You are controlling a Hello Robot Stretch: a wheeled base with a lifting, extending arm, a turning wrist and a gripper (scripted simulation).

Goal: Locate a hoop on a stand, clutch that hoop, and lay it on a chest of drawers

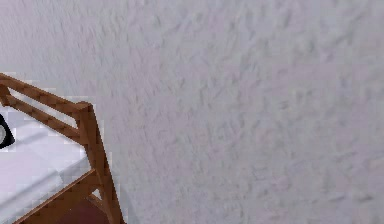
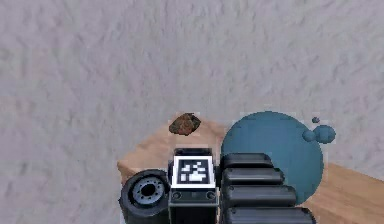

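On the wooden top (image 2: pixel 347 196), a teal round thing (image 2: pixel 278 148) sits right of the pincer (image 2: pixel 145 197), whose hold I cannot tell

The wooden frame (image 1: pixel 92 140) runs off the forward view's left and bottom edges. You'll see the arm (image 2: pixel 250 188) hiding the near side of the blue round thing (image 2: pixel 275 135); the brown lump (image 2: pixel 184 124) is too small to name.
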